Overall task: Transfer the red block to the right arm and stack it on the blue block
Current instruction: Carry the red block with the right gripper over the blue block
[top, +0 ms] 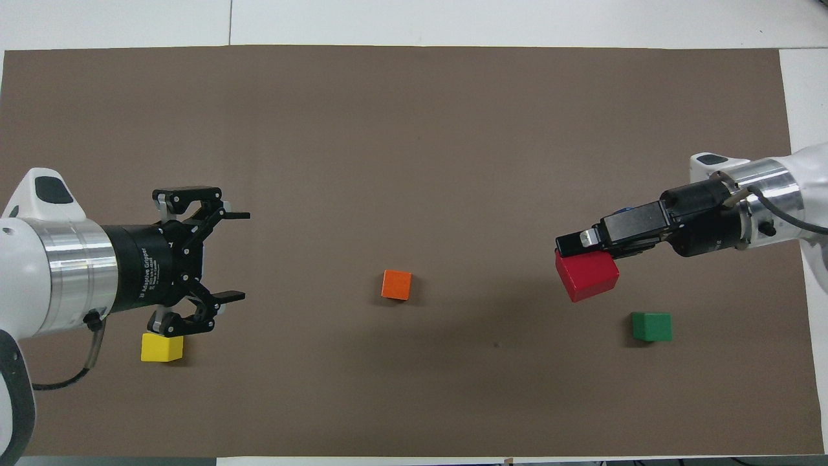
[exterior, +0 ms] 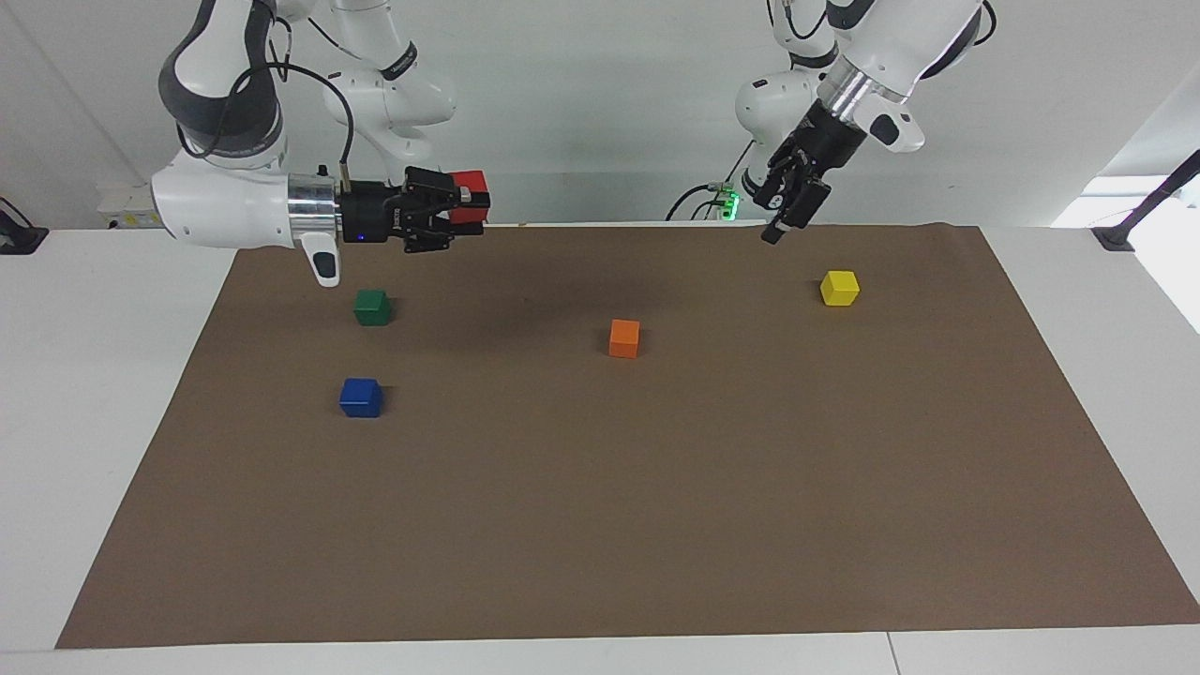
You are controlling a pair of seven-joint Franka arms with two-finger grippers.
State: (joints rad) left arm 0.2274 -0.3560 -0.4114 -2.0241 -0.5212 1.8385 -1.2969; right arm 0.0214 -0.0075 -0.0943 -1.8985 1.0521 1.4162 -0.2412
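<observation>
while my right gripper [exterior: 473, 207] hangs in the air clamped on the red block [exterior: 468, 195], i see the blue block [exterior: 360, 397] on the table [exterior: 656, 487], beside the green block [exterior: 372, 307]. my left gripper [exterior: 778, 220] hovers released over the yellow block [exterior: 839, 287].

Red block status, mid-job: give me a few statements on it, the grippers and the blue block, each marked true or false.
1. The right gripper is shut on the red block, up in the air. True.
2. The left gripper also grips the red block. False: it is open and empty, near the yellow block.
3. The red block rests on the blue block. False: the blue block lies bare on the mat.
4. The green block lies nearer to the robots than the blue block. True.
</observation>
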